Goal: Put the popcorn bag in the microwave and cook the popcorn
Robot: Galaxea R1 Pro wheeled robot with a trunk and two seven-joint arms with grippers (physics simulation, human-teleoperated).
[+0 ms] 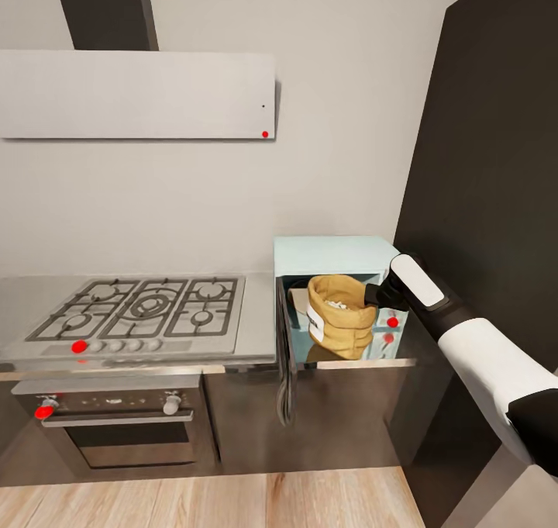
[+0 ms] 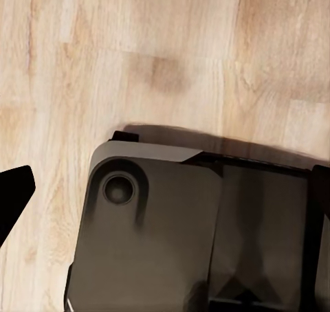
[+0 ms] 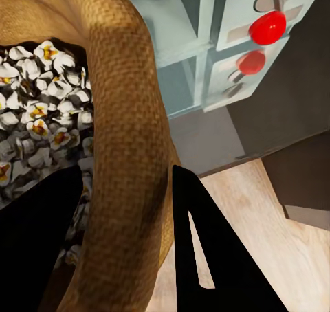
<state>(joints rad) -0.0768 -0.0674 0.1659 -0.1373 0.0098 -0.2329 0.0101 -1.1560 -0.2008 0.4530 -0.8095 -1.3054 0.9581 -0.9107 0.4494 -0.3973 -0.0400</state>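
The pale mint-blue boxy microwave (image 1: pixel 333 255) sits on the glossy grey bench (image 1: pixel 364 364) at the right end of the kitchen run, pushed up against a tall dark cabinet wall (image 1: pixel 488 163), and its dark glass door (image 1: pixel 285 357) hangs wide open, swung out to the left toward the near side. In the mouth of the oven sits the small tan-brown crumpled cloth sack with a rolled rim and white label (image 1: pixel 341 316), upright and partly inside the opening, its lower part reaching down to the front edge. Whitish popcorn bits with yellowish centres (image 3: pixel 41 113) fill the open sack. The right arm in white and black (image 1: pixel 465 334) reaches in from the near right, and its black pincer (image 3: pixel 124 243) is clamped on the sack's right rim: in the right wrist view one black finger (image 3: pixel 206 257) lies outside the rolled brown wall while the other dark finger sits inside among the kernels. Just right of the sack are the microwave's pale mint-blue control panel and its red round buttons (image 3: pixel 267 27). To the left, the steel gas hob with grates (image 1: pixel 139 307) lies level with the bench, with the steel oven (image 1: pixel 116 419) beneath and a flat white hood (image 1: pixel 136 94) on the grey wall above. The left wrist view looks down on the pale wood floor (image 2: pixel 137 51) and a dark grey corner of the robot's base (image 2: pixel 179 229); a black tip of the left pincer (image 2: pixel 10 198) pokes in at the edge, and I cannot tell whether it is apart or together.
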